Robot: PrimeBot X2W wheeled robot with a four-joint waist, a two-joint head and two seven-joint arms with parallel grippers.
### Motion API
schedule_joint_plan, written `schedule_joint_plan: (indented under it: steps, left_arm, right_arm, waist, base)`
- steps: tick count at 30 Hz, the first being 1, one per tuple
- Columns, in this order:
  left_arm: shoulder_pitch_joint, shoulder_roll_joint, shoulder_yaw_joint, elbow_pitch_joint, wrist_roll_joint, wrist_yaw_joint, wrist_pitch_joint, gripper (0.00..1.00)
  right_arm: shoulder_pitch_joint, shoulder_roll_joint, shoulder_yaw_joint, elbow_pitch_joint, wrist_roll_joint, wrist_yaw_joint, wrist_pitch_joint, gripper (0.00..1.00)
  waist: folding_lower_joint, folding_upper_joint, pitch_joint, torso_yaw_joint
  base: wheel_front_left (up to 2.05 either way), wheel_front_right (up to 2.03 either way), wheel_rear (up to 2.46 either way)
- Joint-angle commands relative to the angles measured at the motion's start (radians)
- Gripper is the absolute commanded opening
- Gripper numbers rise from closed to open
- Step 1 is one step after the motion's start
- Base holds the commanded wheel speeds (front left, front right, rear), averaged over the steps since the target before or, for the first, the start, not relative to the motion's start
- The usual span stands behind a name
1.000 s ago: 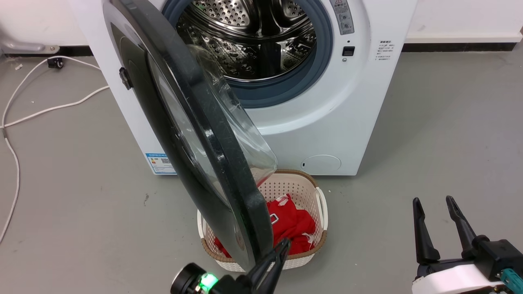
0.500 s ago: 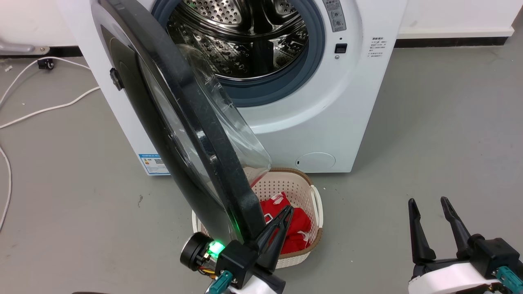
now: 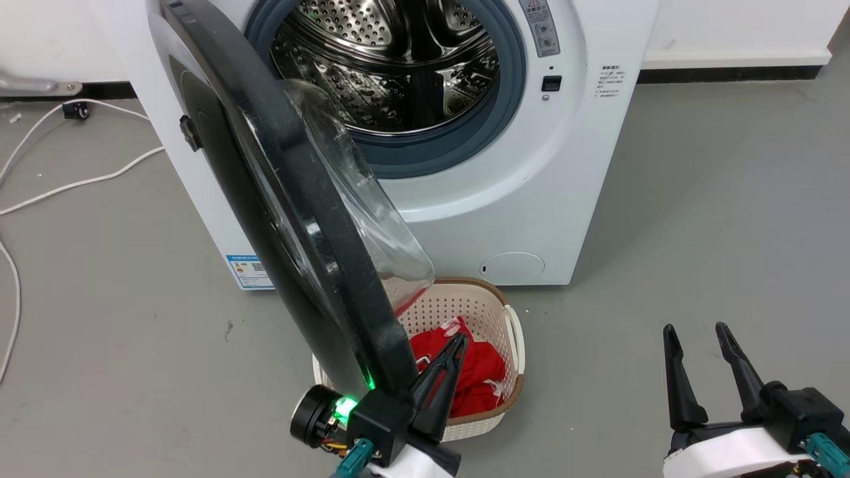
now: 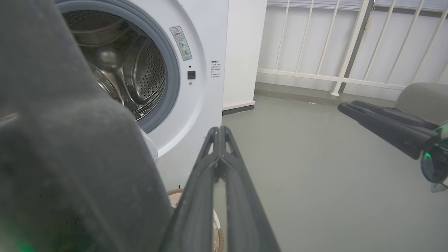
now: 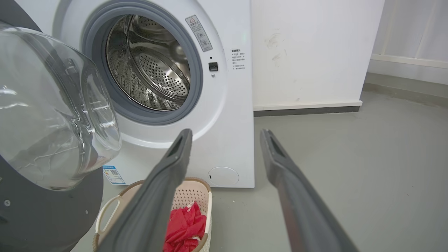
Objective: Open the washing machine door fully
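Observation:
The white washing machine stands with its steel drum exposed. Its door, a black rim around a clear glass bowl, hangs swung out on the left hinge, edge-on to me. My left gripper is shut with nothing in it, and its fingers lie against the inner side of the rim's lower end. In the left wrist view the dark door looms at the left beside the shut left gripper. My right gripper stands open over bare floor at the lower right, apart from the door. The right wrist view shows the open right gripper and the door's glass bowl.
A cream perforated basket holding red cloth sits on the floor under the door, in front of the machine. White cables run across the floor at the left. A white railing stands beyond the machine.
The head camera has shifted a little. The door has swung slightly further out to the left. My left gripper has moved into fuller view along the rim's inner side. The right gripper has barely moved.

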Motion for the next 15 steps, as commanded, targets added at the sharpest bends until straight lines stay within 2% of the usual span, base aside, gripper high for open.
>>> schedule_joint_plan:
  steps: [1,9,15]
  left_arm:
    - [0.004,0.039,0.050,0.005,-0.003,0.028,-0.001,0.00]
    - [0.087,0.060,0.046,-0.074,0.001,0.056,-0.001,0.00]
    - [0.148,0.071,0.037,-0.145,-0.004,0.073,0.008,0.00]
  right_arm:
    - [0.004,0.002,-0.001,0.003,0.003,-0.001,0.000,1.00]
    - [0.017,0.002,-0.004,0.008,0.007,-0.001,0.001,1.00]
    - [0.027,0.002,-0.012,0.001,0.004,-0.001,0.007,1.00]
  waist:
    - [-0.0001,0.0000,-0.002,0.003]
    - [-0.0001,0.0000,-0.018,0.040]
    - [-0.0001,0.0000,-0.025,0.104]
  base:
    - [0.00,0.00,0.00]
    - [0.00,0.00,0.00]
    - [0.00,0.00,0.00]
